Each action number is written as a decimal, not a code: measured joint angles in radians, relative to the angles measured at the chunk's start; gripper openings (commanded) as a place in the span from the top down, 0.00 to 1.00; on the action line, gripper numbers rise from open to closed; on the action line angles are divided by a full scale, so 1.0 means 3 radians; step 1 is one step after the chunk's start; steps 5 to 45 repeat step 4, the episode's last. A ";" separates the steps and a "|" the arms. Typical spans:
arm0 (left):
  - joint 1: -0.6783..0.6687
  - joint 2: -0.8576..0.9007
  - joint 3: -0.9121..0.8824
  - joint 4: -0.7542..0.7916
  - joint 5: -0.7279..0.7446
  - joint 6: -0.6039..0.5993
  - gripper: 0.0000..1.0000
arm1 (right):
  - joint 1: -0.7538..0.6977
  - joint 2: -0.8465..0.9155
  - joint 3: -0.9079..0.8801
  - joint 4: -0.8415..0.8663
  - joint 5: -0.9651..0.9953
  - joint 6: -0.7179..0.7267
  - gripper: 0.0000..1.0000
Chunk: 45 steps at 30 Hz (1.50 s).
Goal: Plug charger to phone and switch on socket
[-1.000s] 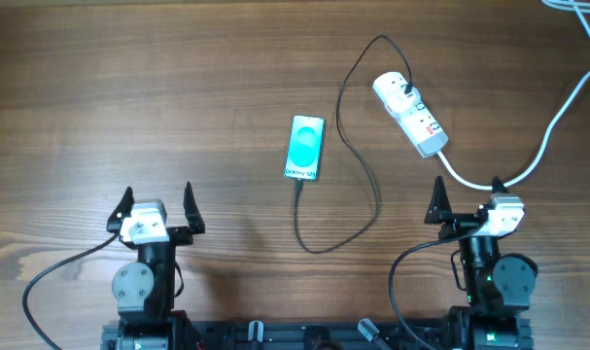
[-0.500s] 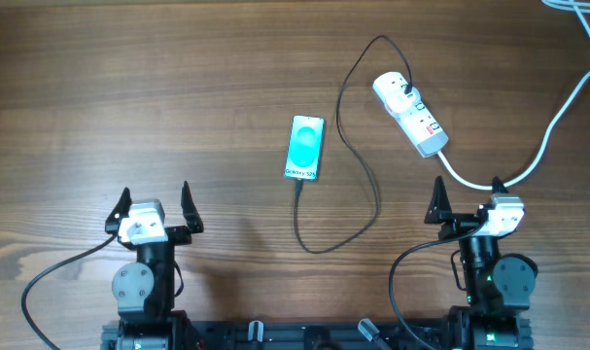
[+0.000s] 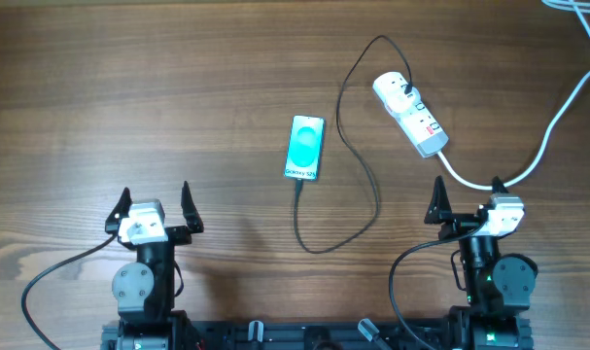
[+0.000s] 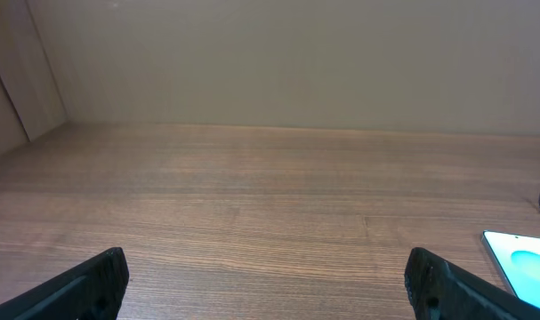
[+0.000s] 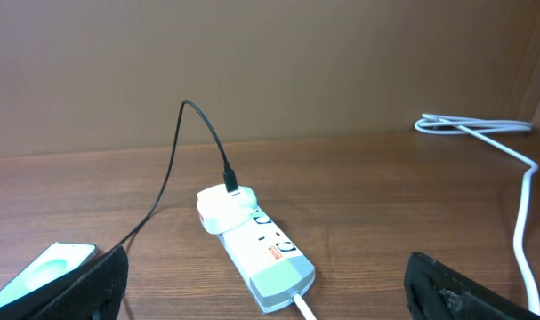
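Left arm: folded back at the near edge of the table (image 3: pixel 129 87), wrist level, pointing across the wood. My left gripper (image 3: pixel 156 194) has its fingers spread wide and holds nothing.

Right arm: same folded pose at the near right. My right gripper (image 3: pixel 467 194) is also spread wide with nothing in it. The white cord (image 3: pixel 557 117) passes just beside its outer finger.

Phone (image 3: pixel 304 148): flat, screen up, mid-table, well ahead of both grippers and about midway between them.

Socket (image 3: pixel 411 115): lies at a slant to the right of the phone and ahead of my right gripper. A white plug sits in its far end.

Charger (image 3: pixel 358 160): runs from that plug, arches up, passes down between phone and socket, loops, and meets the phone's near edge.

Overhead only: the whole loop and its end at the phone. I cannot tell whether the tip is seated.

Left wrist only: my left gripper (image 4: pixel 270 298) over bare wood, with a corner of the phone (image 4: pixel 523 267) at far right.

Right wrist only: between the fingers of my right gripper (image 5: pixel 265 298), the socket (image 5: pixel 256 244) shows red switch marks, on or off I cannot tell. The charger (image 5: pixel 167 173) rises off the plug, the phone (image 5: pixel 47 267) is at lower left, and the cord (image 5: pixel 523 191) is coiled at far right.
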 measured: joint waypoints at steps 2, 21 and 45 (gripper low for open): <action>0.0000 0.0000 0.0000 0.0000 0.0000 0.0000 0.00 | 0.0000 0.0000 0.0000 0.0000 0.0000 0.0000 0.00; 0.0000 0.0000 0.0000 0.0000 0.0000 -0.0001 0.00 | 0.0000 0.0000 0.0000 0.0000 0.0000 0.0000 0.00; 0.0000 0.0000 0.0000 0.0000 0.0000 -0.0001 0.00 | 0.0000 0.0000 0.0000 0.0000 0.0000 0.0000 0.00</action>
